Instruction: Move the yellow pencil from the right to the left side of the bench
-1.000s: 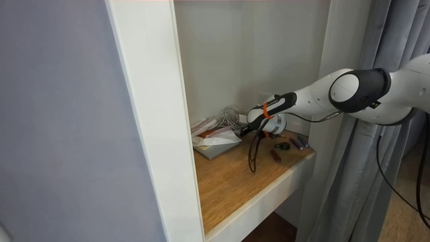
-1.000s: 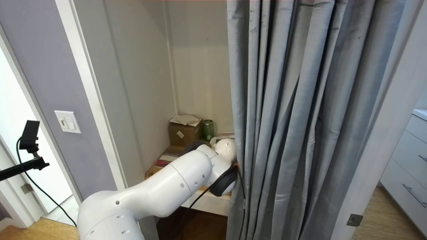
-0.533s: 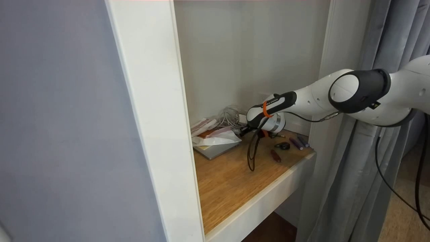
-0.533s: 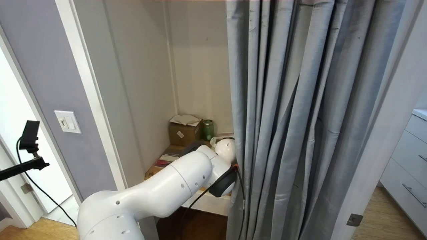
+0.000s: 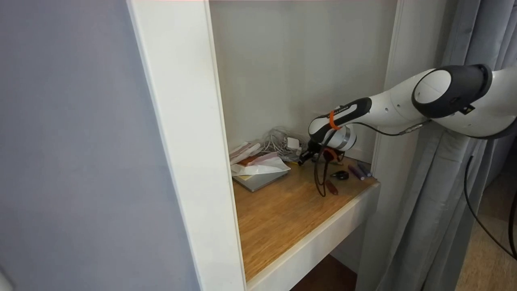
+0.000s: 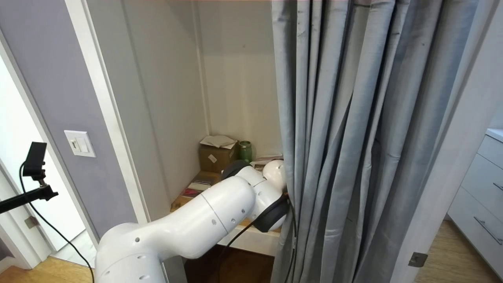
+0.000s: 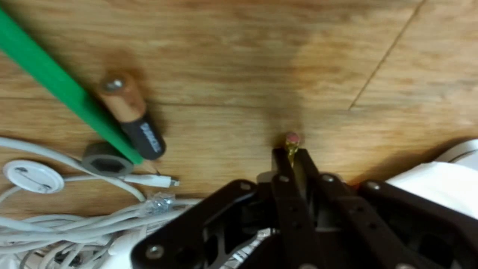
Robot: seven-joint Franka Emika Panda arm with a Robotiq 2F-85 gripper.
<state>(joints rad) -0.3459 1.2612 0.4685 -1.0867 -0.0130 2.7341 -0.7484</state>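
Note:
The bench point(image 5: 282, 218) is a tan wooden slab in a white-framed alcove. In the wrist view my gripper point(image 7: 291, 150) is nearly closed low over the wood, its fingertips on both sides of the yellow pencil point(image 7: 292, 139). Only the pencil's pink eraser and gold ferrule show past the fingertips; the rest is hidden by the fingers. In an exterior view the gripper point(image 5: 301, 162) is above the back of the bench, beside the white cables, with a small yellow bit next to its tips. The arm and curtain hide the gripper in the exterior view with the curtain.
A green pencil point(image 7: 63, 80), a battery point(image 7: 130, 116), a dark nut point(image 7: 107, 158) and white cables point(image 7: 93, 228) lie nearby. Papers point(image 5: 266, 165) rest on a grey slab point(image 5: 262, 182). A box point(image 6: 216, 157) and curtain point(image 6: 346, 137) also stand here.
In an exterior view the arm and gripper have shifted right, away from the papers, revealing a white plug at the cables. The curtain edge has moved slightly right.

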